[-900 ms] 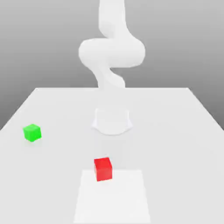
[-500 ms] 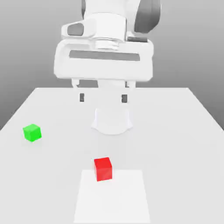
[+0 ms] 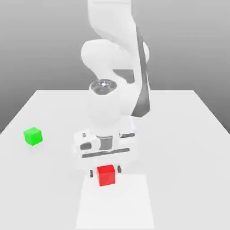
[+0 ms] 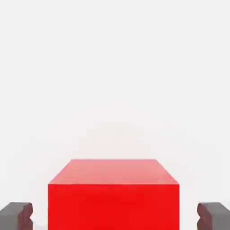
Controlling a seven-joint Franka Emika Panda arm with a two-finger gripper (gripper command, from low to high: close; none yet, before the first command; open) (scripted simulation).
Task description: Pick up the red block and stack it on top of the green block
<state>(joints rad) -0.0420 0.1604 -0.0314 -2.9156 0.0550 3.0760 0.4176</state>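
The red block (image 3: 106,176) rests on the white table, near the front and on the back edge of a paler square patch. My gripper (image 3: 105,171) has come straight down over it, one dark fingertip (image 3: 91,173) on either side. In the hand view the red block (image 4: 113,197) sits between the two fingertips (image 4: 16,216), with a clear gap on both sides, so the gripper is open and touches nothing. The green block (image 3: 33,136) stands alone toward the exterior view's left, well away from the arm.
The white table (image 3: 188,148) spreads wide on both sides of the arm. A paler square patch (image 3: 117,206) lies at the front centre. The arm's white body (image 3: 105,112) rises behind the red block.
The hand has dropped from high above the table to the red block, and its fingers now straddle the cube. Neither block has moved.
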